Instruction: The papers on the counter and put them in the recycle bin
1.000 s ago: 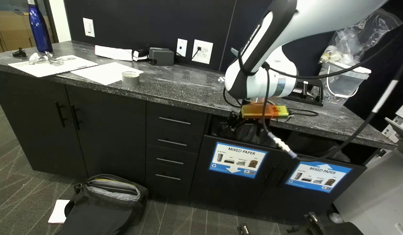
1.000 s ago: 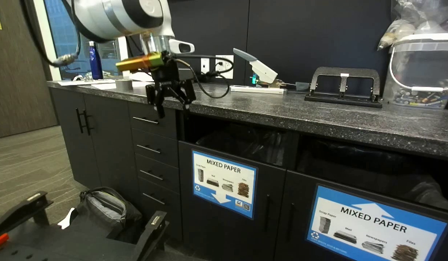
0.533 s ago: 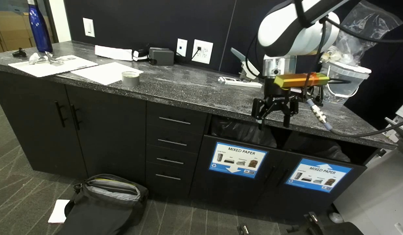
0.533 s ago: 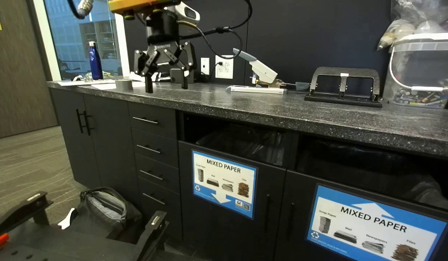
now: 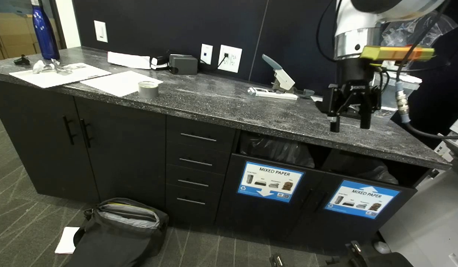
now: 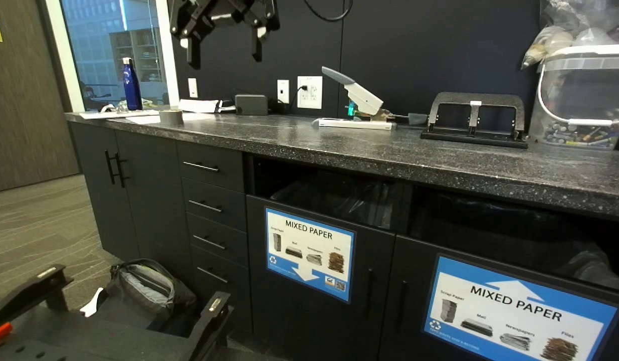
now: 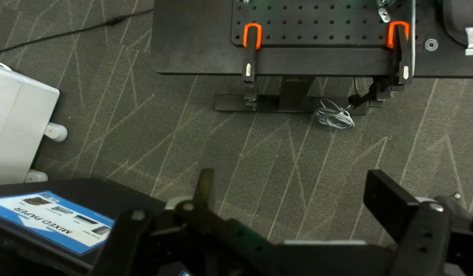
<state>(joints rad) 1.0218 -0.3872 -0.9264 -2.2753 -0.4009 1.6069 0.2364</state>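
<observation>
The papers [image 5: 39,67] are small crumpled white wads at the far left of the counter [image 5: 221,99], lying on a flat sheet. They look tiny near the blue bottle in an exterior view [image 6: 109,108]. The recycle bin [image 5: 277,150] is an opening under the counter with a dark liner and a "MIXED PAPER" sign; its liner also shows in an exterior view [image 6: 339,198]. My gripper [image 5: 350,128] is open and empty, fingers pointing down, raised high in an exterior view [image 6: 225,61]. In the wrist view the open fingers [image 7: 290,174] have only floor between them.
A stapler [image 5: 284,79], hole punch [image 6: 474,120] and clear bucket [image 6: 580,95] stand on the counter's right part. A tape roll [image 5: 148,89], flat sheets [image 5: 121,82] and a blue bottle [image 5: 45,31] are at left. A bag [image 5: 121,230] lies on the floor.
My gripper has risen from low in front of the bin opening to well above it, staying open. It no longer blocks the stapler or bin opening. The papers have not moved.
</observation>
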